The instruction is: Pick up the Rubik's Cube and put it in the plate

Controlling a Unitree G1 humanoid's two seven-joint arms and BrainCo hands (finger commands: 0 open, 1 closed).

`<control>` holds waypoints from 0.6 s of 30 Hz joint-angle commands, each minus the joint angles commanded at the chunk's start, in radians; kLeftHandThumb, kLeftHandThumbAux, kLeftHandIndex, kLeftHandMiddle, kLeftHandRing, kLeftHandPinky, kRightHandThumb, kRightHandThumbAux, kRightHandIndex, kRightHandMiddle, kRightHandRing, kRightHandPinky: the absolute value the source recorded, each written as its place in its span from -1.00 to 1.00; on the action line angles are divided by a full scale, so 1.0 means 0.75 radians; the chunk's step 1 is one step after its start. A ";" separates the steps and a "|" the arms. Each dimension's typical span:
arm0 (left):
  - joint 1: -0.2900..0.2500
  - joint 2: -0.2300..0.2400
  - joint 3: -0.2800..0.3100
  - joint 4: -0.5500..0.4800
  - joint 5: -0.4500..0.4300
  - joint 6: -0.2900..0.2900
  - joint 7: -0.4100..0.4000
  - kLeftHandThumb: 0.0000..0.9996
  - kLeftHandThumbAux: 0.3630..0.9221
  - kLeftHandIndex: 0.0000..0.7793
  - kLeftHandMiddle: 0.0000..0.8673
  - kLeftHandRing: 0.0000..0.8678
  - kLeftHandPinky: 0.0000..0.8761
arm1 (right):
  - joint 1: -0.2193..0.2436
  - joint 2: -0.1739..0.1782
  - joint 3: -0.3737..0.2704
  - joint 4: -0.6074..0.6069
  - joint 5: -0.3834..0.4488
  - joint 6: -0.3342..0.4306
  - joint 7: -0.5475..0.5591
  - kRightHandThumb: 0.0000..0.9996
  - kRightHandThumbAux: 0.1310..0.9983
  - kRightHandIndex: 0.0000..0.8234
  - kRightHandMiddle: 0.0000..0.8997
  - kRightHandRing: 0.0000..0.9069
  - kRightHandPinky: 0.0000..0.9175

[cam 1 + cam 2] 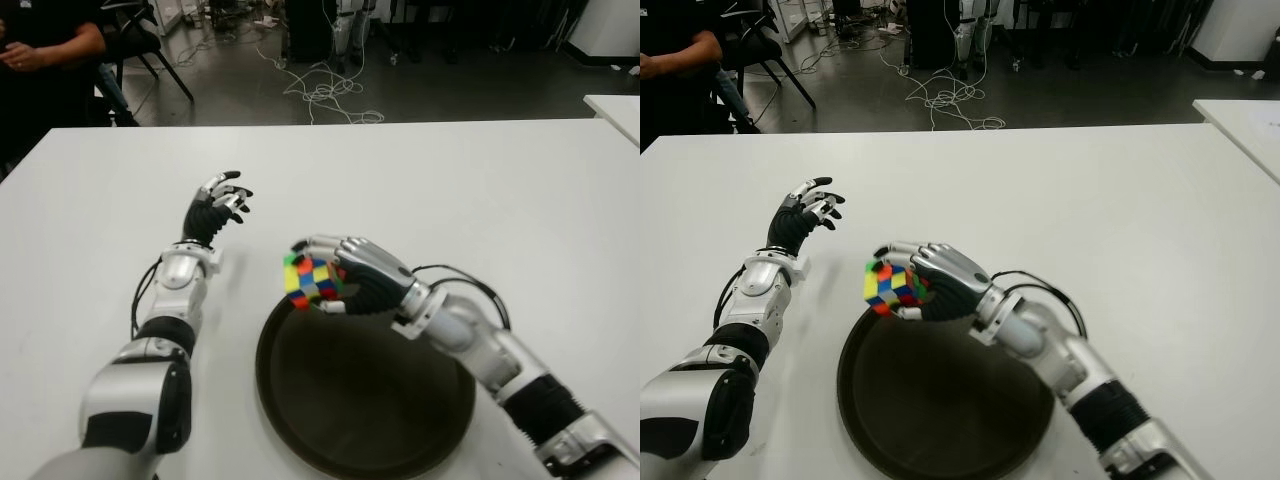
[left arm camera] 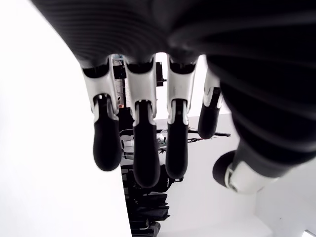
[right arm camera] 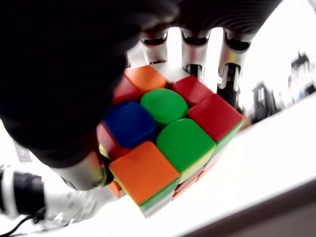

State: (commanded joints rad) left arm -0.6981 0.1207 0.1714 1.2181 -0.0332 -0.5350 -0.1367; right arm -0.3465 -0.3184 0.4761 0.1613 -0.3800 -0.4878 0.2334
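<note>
Left eye view: cube held over plate's far rim

Surroundings: white table (image 1: 480, 180) mostly bare; round dark brown plate (image 1: 420, 440) sits at the near edge, directly under and behind the right hand. Beyond the table's far edge, dark floor with loose white cables (image 1: 325, 95), a black chair (image 1: 140, 45), and a seated person (image 1: 40, 60) in dark clothes at the far left corner. Nothing stands between the right hand and the plate.

Right hand (image 1: 365, 275): forearm reaches in from the near right, angled across the plate, back of hand up, fingers (image 1: 315, 245) wrapped over the top of the multicoloured Rubik's Cube (image 1: 312, 280), thumb under it. Right wrist view shows the cube (image 3: 163, 143) clamped tight against the palm, tilted, orange, green, blue and red stickers facing the camera. Cube hangs just above the plate's far-left rim; contact with the plate can't be told.

Left hand (image 1: 222, 205): left of the right hand, well apart from cube and plate, forearm stretched forward over the table, fingers (image 2: 145, 148) loosely extended, holding nothing.
</note>
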 joint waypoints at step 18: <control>0.007 0.001 0.006 -0.007 -0.008 -0.009 -0.002 -0.69 0.16 -0.39 -0.01 0.18 0.31 | -0.035 -0.138 -0.055 -0.153 0.114 0.200 0.459 0.38 0.40 0.02 0.14 0.11 0.16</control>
State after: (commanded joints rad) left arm -0.6929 0.1214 0.1762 1.2130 -0.0392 -0.5414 -0.1383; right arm -0.3730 -0.4222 0.4346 0.0467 -0.2941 -0.3379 0.5779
